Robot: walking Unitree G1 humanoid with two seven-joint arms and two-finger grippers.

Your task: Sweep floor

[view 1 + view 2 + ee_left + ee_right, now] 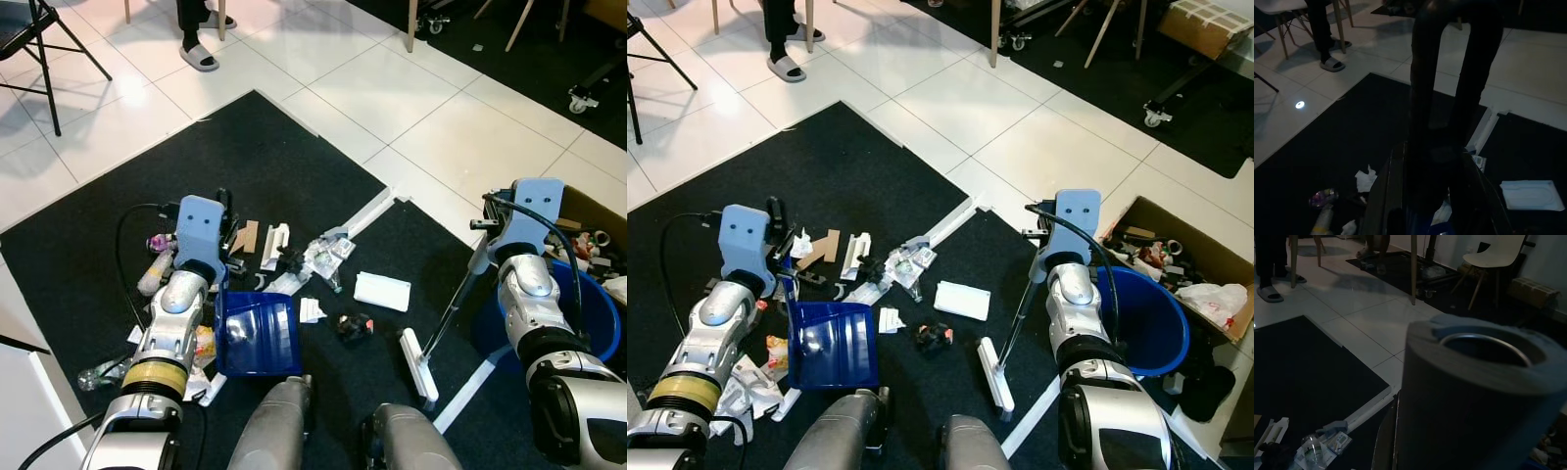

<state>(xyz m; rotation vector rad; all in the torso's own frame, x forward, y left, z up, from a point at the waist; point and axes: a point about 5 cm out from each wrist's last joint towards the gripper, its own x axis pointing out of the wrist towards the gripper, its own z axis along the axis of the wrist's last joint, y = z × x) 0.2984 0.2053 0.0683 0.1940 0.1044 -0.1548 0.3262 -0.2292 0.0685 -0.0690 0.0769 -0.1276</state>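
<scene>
A blue dustpan (257,336) lies on the black mat (245,157) in front of my left side. My left gripper (226,278) is shut on its handle at the far end. Against the dustpan's far edge lies scattered rubbish: cardboard scraps (245,237), a crushed clear bottle (328,257), a white packet (382,291) and a black crumpled lump (354,326). My right gripper (483,229) is shut on the grey handle of a broom (453,304). Its white head (418,364) rests on the mat to the right of the rubbish.
A blue bin (1151,323) stands by my right arm, with an open cardboard box of rubbish (1176,245) behind it. More litter lies left of the dustpan (157,269). A person's sandalled foot (199,57) and a folding chair (39,39) are on the tiles beyond.
</scene>
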